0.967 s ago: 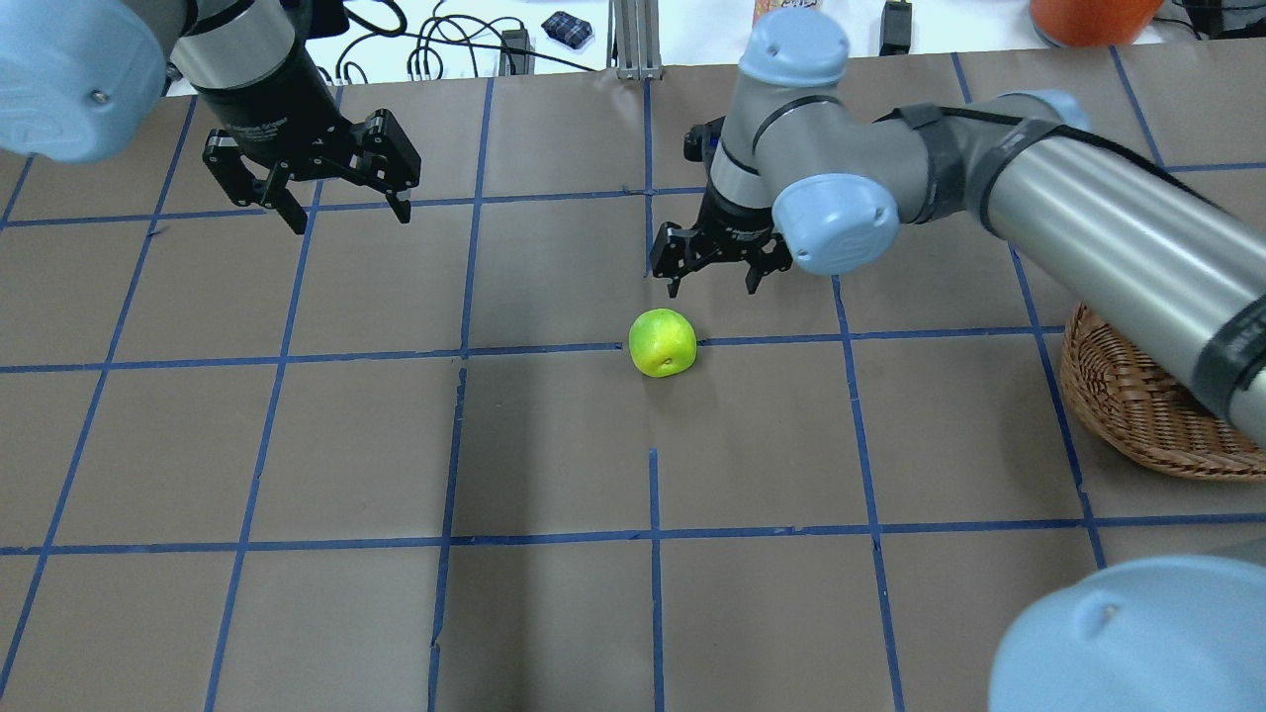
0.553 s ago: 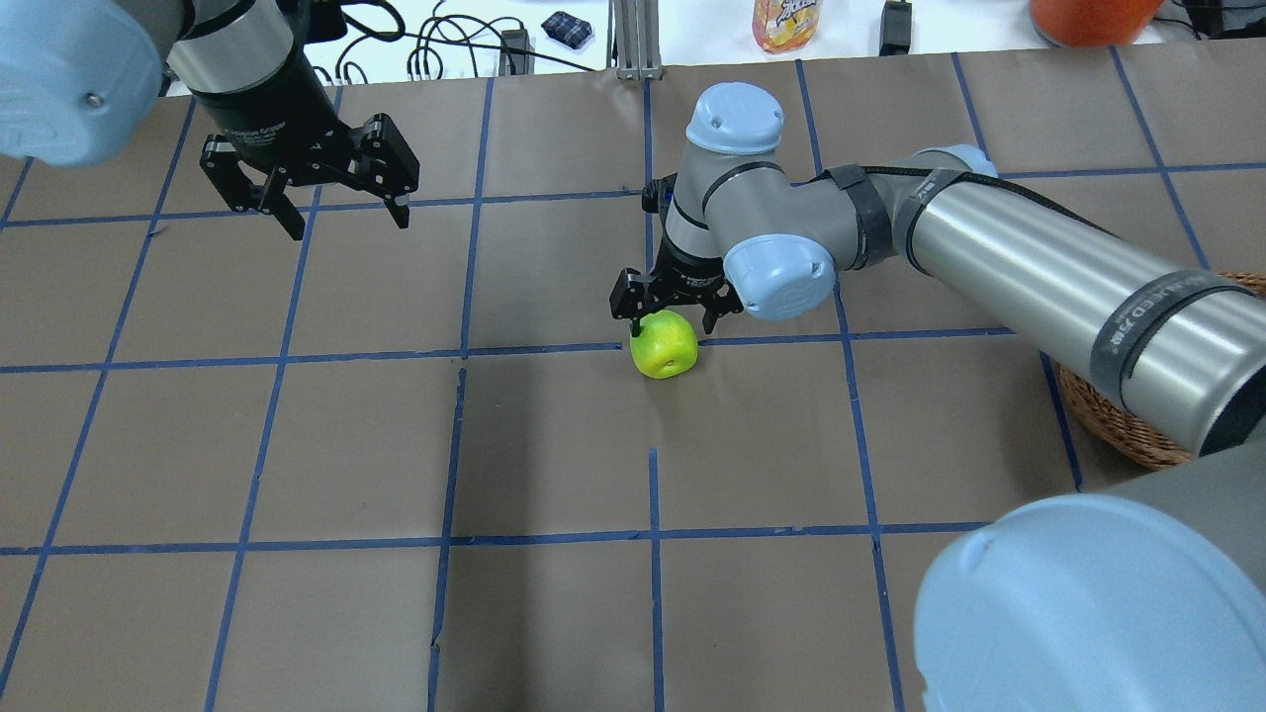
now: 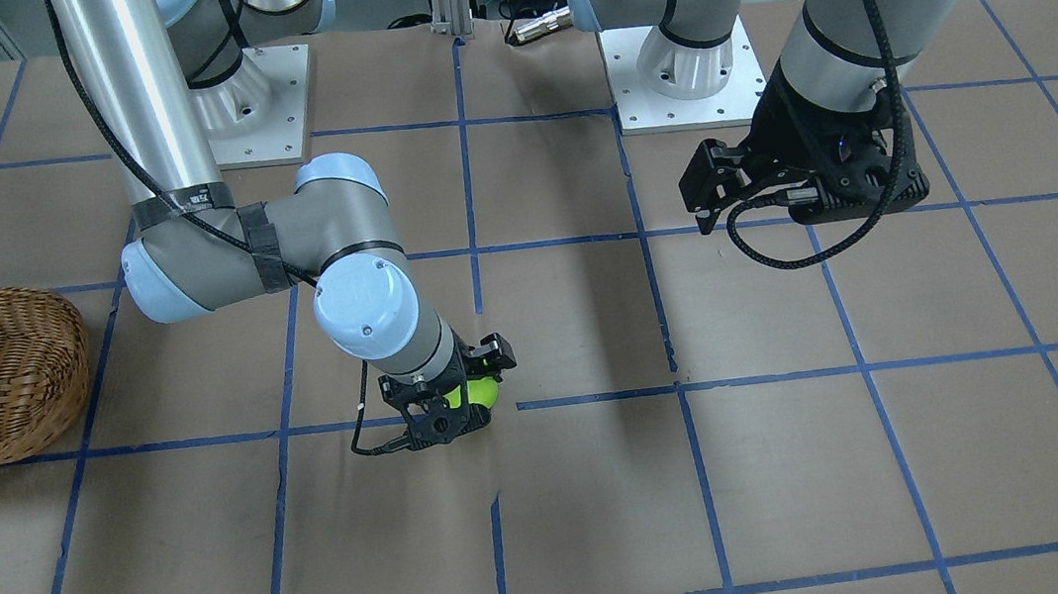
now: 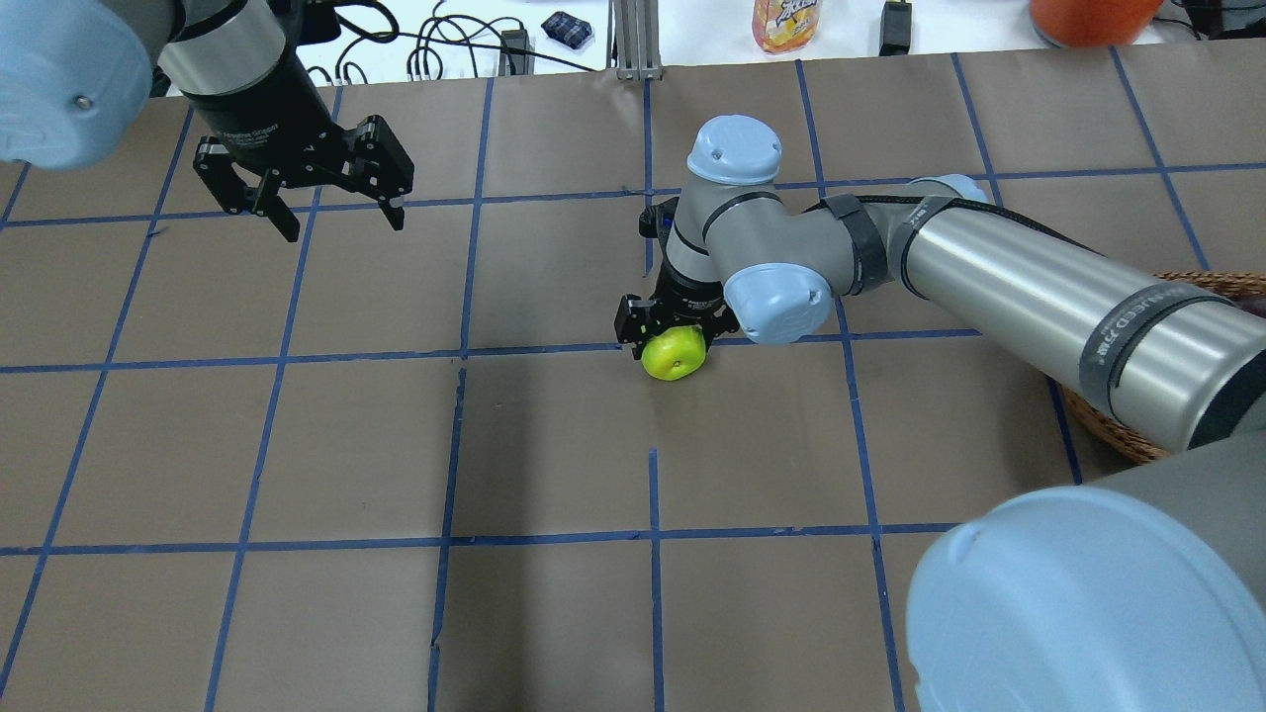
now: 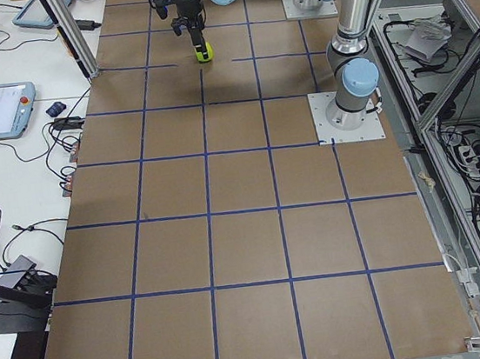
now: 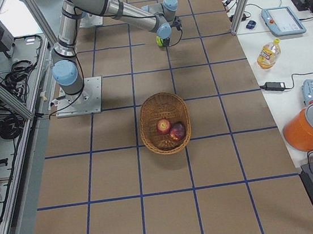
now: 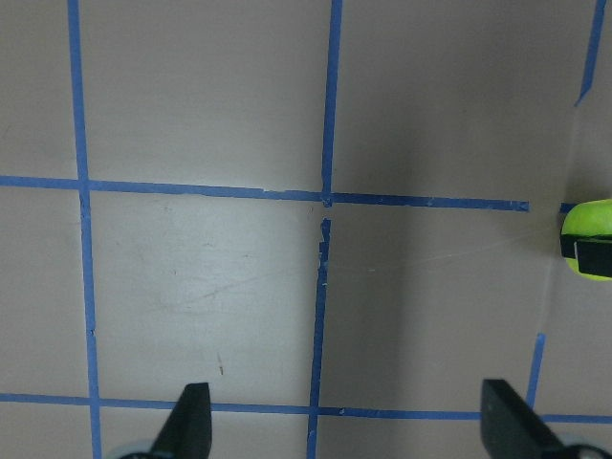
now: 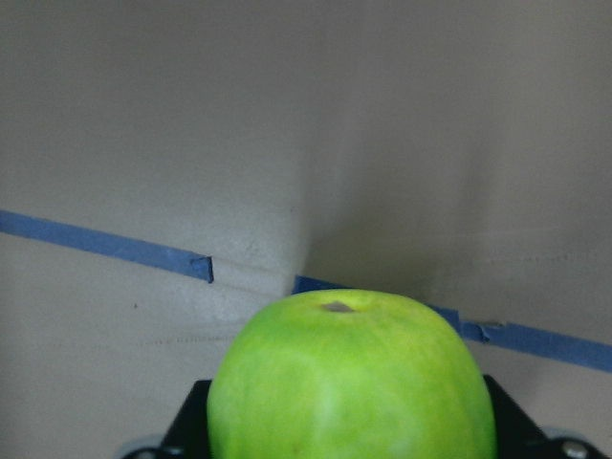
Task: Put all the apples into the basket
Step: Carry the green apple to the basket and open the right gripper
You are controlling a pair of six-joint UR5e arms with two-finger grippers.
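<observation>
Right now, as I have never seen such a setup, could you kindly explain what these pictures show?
Two robot arms stand at a paper-covered table taped into blue squares. Each arm ends in a two-fingered pincer. The pictures come from cameras above, opposite, at both table ends, and on each wrist. The right pincer is closed around a green apple on the table. The left pincer hangs open and empty above the table. A wicker basket, best seen from the right end, holds a red apple and a darker apple.
</observation>
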